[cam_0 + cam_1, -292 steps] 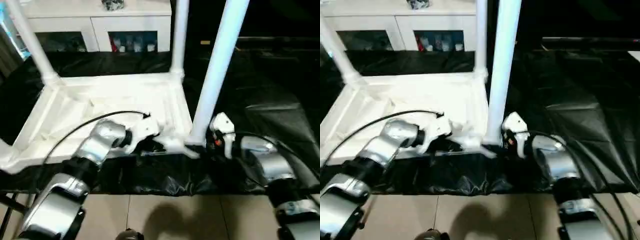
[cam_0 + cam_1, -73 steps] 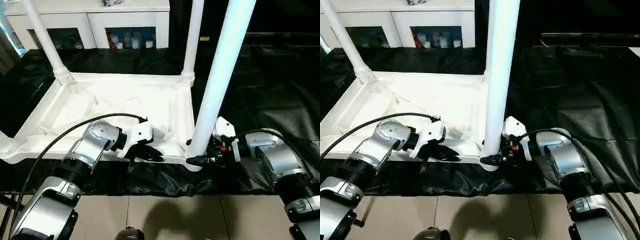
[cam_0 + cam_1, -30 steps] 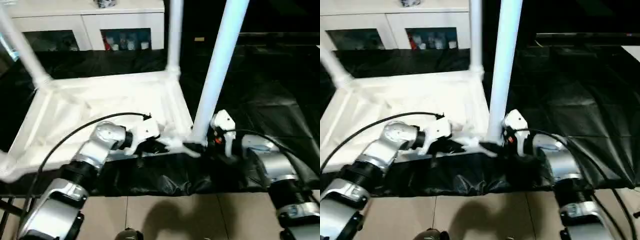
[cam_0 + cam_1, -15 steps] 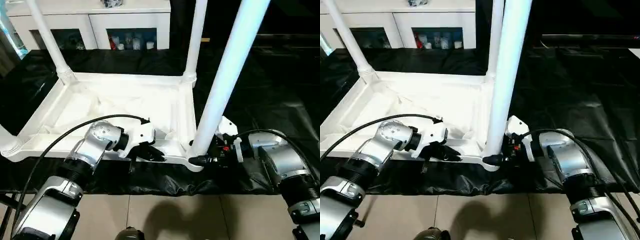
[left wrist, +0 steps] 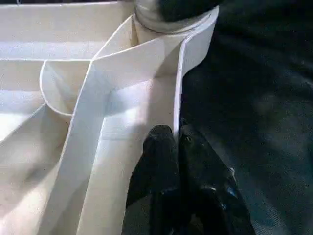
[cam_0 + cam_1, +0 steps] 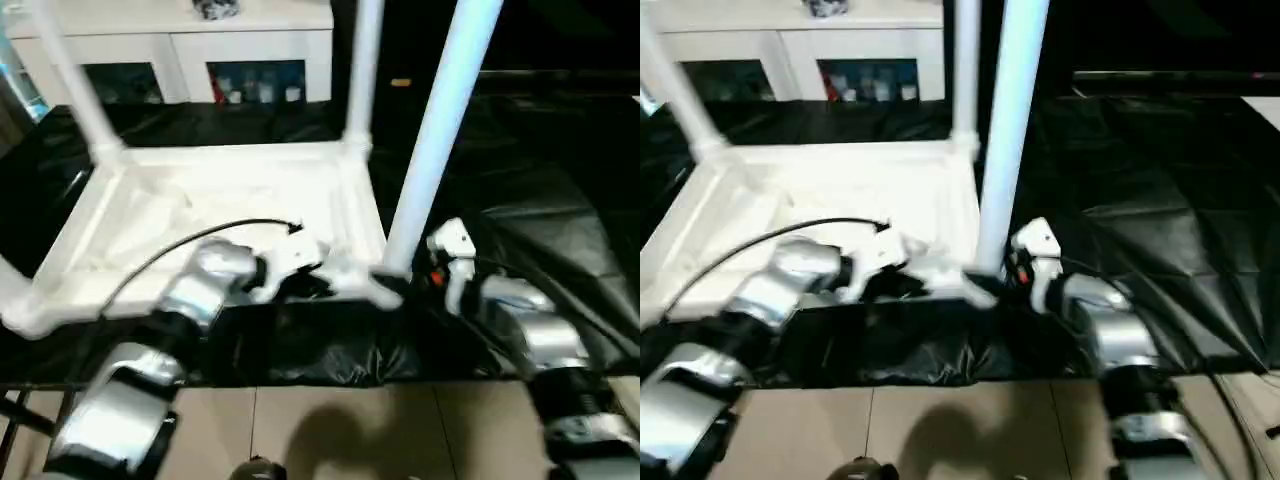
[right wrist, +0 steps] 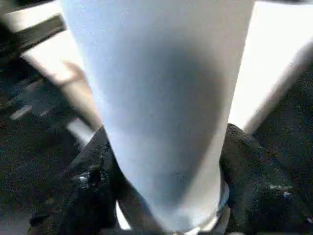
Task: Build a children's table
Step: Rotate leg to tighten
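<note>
White plastic makes up the tabletop [image 6: 215, 205]. It lies upside down on a black sheet [image 6: 540, 180] that covers a raised work table, so its ribbed underside faces up. Four legs show standing up from its corners: one at the far left [image 6: 75, 85], one at the far right [image 6: 362, 70], one only partly in view at the near left, and a big near leg [image 6: 440, 120] at the corner closest to the right arm. That near leg leans a little to the right as it goes up.

The left hand [image 5: 176, 147] is clenched on the thin near rim of the tabletop, just beside the near right corner socket [image 5: 171, 19]. Its two black fingers [image 5: 159, 156] press together with the white edge pinched between them. A black cable [image 6: 190, 240] loops over the silver left forearm [image 6: 205, 285].

The right hand [image 7: 164, 196] is at the bottom of the near leg, where the leg meets the socket. One black finger [image 7: 93, 171] sits on each side of the leg, and both touch it, so the hand is grasping the leg.

Behind the tabletop stands a white cabinet [image 6: 190, 50] with glass doors and small things inside. Light floor tiles [image 6: 330, 430] show in front of the black sheet.
</note>
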